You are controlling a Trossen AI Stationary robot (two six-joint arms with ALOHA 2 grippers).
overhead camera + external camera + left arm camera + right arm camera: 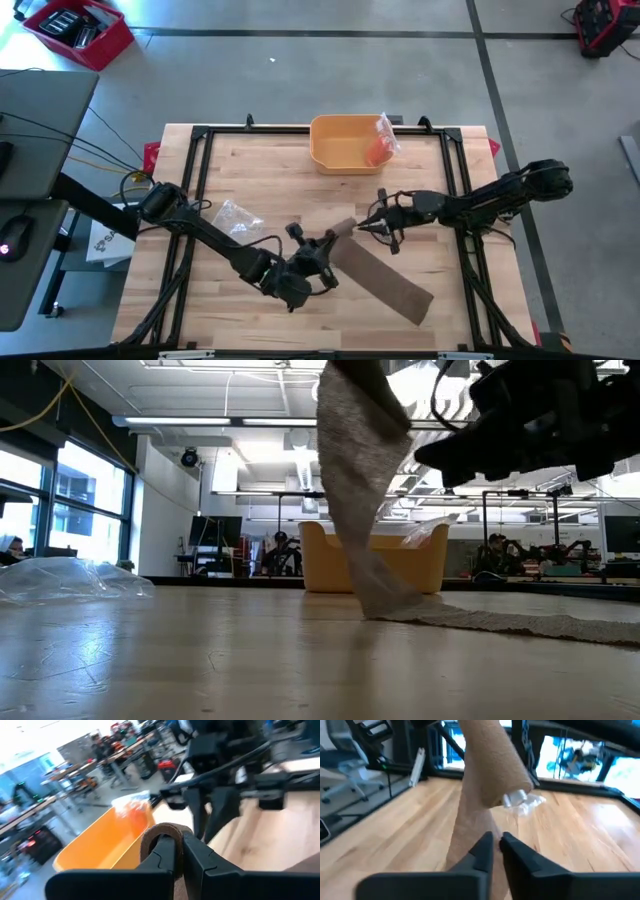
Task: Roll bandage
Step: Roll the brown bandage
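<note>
A brown bandage [385,275] lies as a long strip on the wooden table, and one end [345,228] is lifted. In the low view the bandage [360,480] rises steeply from the tabletop. My left gripper [335,238] is shut on that raised end, near the table's middle. My right gripper [368,227] is shut just to the right of the same end. In the right wrist view [496,840] the bandage end, with the tip of my left gripper poking out of it, stands just ahead of the fingertips. I cannot tell whether they touch it. My left gripper pinches the bandage's raised end [161,831] between its two fingers [200,857]. The end curls in a loop over one fingertip. That end is lifted clear, and the rest slopes down to the table [400,605], where the remaining length lies flat.
An orange bin [340,150] with an orange packet [380,148] stands at the far middle of the table. A clear plastic bag [238,215] lies left of centre. A black frame [200,135] borders the tabletop.
</note>
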